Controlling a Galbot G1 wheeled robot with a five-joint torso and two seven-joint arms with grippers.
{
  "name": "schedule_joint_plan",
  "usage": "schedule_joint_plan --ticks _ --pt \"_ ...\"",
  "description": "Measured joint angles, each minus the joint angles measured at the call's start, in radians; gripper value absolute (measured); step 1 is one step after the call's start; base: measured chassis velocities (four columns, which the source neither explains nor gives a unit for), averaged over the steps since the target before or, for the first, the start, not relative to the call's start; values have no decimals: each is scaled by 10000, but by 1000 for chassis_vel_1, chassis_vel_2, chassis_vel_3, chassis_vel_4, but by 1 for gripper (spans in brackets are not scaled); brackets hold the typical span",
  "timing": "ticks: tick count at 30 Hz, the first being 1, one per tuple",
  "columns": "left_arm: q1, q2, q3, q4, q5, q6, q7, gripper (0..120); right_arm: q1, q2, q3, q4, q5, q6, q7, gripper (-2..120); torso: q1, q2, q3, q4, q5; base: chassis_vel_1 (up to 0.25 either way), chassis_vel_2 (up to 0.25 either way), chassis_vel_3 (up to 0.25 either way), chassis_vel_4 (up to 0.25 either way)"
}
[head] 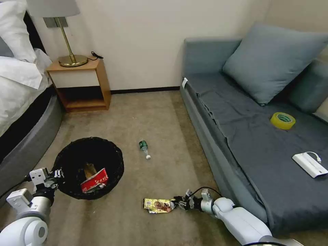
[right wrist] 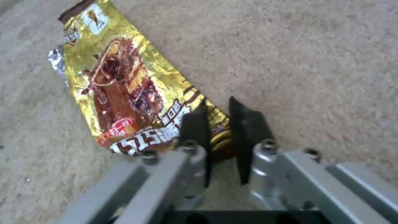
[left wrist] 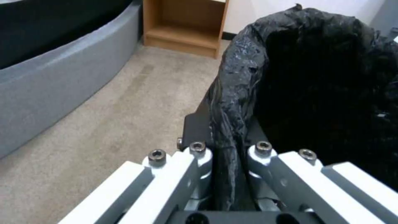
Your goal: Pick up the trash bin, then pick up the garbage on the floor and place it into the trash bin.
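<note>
The trash bin (head: 73,153), lined with a crinkled black bag (left wrist: 315,77), is on the left of the carpet. My left gripper (head: 57,175) (left wrist: 226,130) is shut on its left rim. Inside the bin lie a red-and-white snack packet (head: 95,180) and a brown pouch (head: 90,168). Of the garbage on the floor, a shiny gold-brown wrapper (head: 157,205) (right wrist: 120,90) lies flat in front of me. My right gripper (head: 177,203) (right wrist: 218,118) is down at the carpet, closing on that wrapper's right end. A small green-labelled bottle (head: 144,148) lies on the carpet farther off.
A grey sofa (head: 239,136) runs along the right, close to my right arm, with a yellow tape roll (head: 283,120) and a white box with cable (head: 309,164) on it. A wooden nightstand (head: 82,85) and the bed's grey base (head: 27,143) bound the left.
</note>
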Motion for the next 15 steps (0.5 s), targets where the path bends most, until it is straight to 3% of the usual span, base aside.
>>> schedule_joint_plan --ticks 2,15 --pt "-1 8 -18 7 -9 0 1 4 6 37 2 -46 -8 36 0 0 0 0 0 0 1 0 0 0 0" --pt "-1 16 -55 49 -22 -17 16 4 168 68 347 35 118 104 70 0 0 1 0 0 1 0 0 0 0"
